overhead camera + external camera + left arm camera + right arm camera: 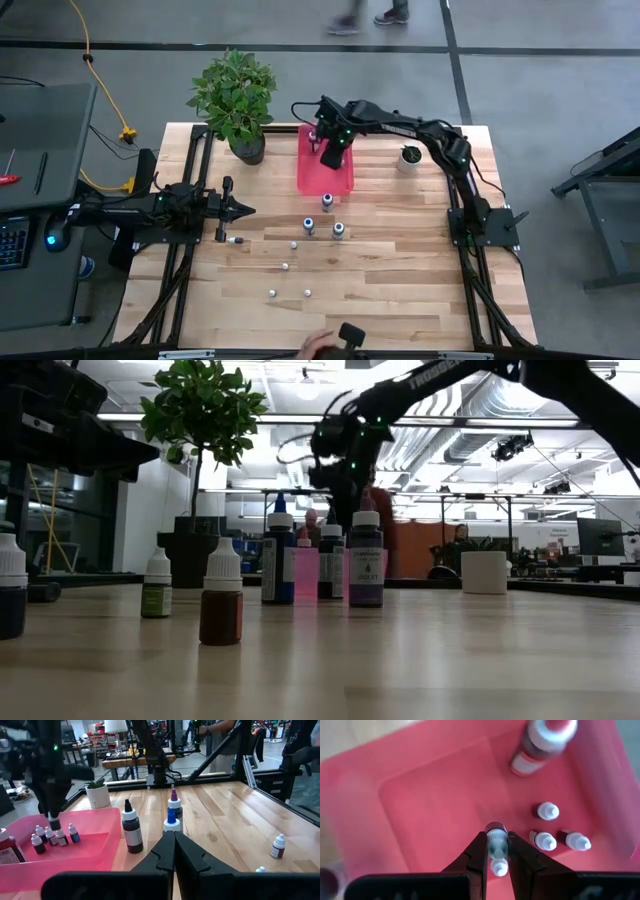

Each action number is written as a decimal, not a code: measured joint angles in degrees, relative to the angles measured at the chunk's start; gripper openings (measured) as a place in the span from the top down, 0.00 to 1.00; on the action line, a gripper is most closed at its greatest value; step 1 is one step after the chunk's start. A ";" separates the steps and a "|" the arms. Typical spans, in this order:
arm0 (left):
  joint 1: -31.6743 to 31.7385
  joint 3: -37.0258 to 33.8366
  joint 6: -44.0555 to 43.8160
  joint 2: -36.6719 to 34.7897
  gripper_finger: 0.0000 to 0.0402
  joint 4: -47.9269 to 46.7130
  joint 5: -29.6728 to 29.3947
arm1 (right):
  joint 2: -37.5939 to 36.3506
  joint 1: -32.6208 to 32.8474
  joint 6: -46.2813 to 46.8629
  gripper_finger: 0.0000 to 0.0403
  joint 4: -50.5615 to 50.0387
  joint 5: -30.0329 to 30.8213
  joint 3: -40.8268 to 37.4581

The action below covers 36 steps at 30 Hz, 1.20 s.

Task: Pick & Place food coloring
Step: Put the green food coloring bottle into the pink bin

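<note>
Right wrist view — small bottle (496, 840) pinched in the right gripper (496, 851) over the pink tray (420, 795).
Released crookedly, it may topple standing bottles (547, 811) — left gripper (240, 211) waits closed, empty.

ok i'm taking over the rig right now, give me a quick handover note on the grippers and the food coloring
Right gripper: over the pink bin, shut on a small bottle, not yet released.
Left gripper: shut, empty, parked at the table's left side.
Done: five small bottles and one larger bottle already in the bin.
Left: three taller bottles standing just in front of the bin, plus several small bottles scattered nearer the front of the table.
Also on the table: leafy plant and small white pot, not part of the job.
</note>
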 joint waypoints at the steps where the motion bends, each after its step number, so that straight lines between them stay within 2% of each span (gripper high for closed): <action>1: -0.02 0.02 0.00 -0.01 1.00 0.00 0.00 | 0.48 -0.26 0.87 0.89 -0.03 -0.03 0.00; 12: -0.01 0.00 0.02 0.00 1.00 0.00 0.00 | 2.84 -1.12 7.27 0.89 3.54 0.34 0.00; 24: -0.01 0.00 0.00 -0.01 1.00 0.00 0.00 | 2.85 -2.06 10.61 0.89 5.06 5.98 0.00; 36: 0.00 0.01 0.01 0.00 1.00 0.00 0.00 | 4.65 -1.34 15.44 0.89 5.45 5.96 -0.04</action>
